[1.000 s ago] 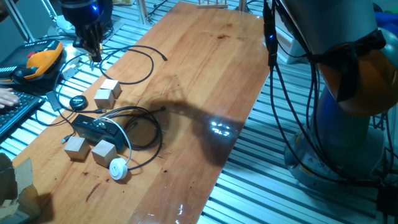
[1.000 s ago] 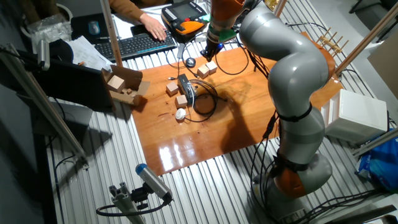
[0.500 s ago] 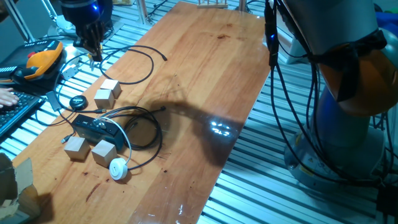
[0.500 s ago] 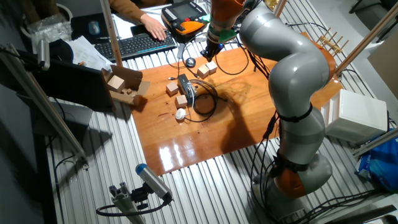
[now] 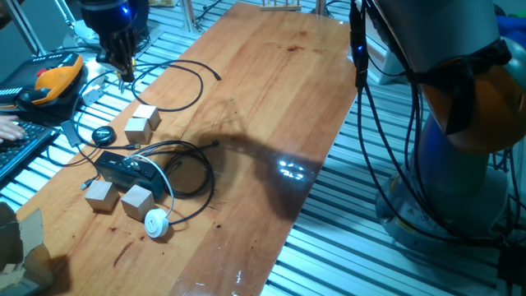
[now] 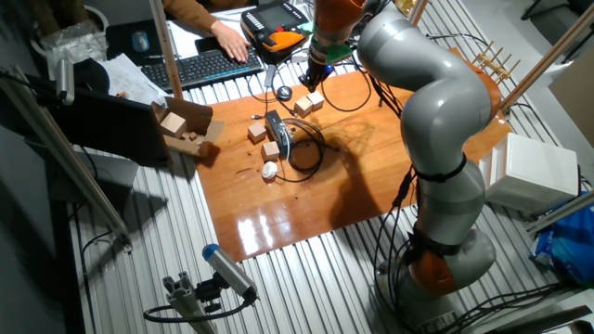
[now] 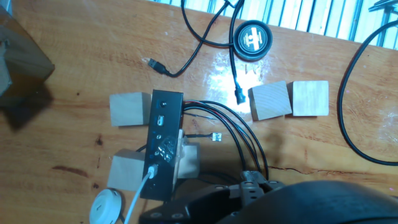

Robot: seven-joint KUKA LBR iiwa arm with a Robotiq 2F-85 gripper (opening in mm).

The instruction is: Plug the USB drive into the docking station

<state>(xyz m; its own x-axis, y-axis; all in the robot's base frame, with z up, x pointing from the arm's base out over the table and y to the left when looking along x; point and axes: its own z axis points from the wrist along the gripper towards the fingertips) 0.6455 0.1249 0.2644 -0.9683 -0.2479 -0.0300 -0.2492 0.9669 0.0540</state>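
Nothing has moved in the last second: the gripper (image 5: 125, 72) still hangs at upper left, its jaws shut, whether or not they are pinching something unclear, far from the docking station (image 5: 125, 170).

The docking station (image 5: 125, 169) (image 6: 275, 127) (image 7: 160, 144) is a flat, dark, rectangular box lying flat on the wooden bench (image 5: 263, 107). Small ports show along its face, a white cable enters one end, and thin black cables run from its side.
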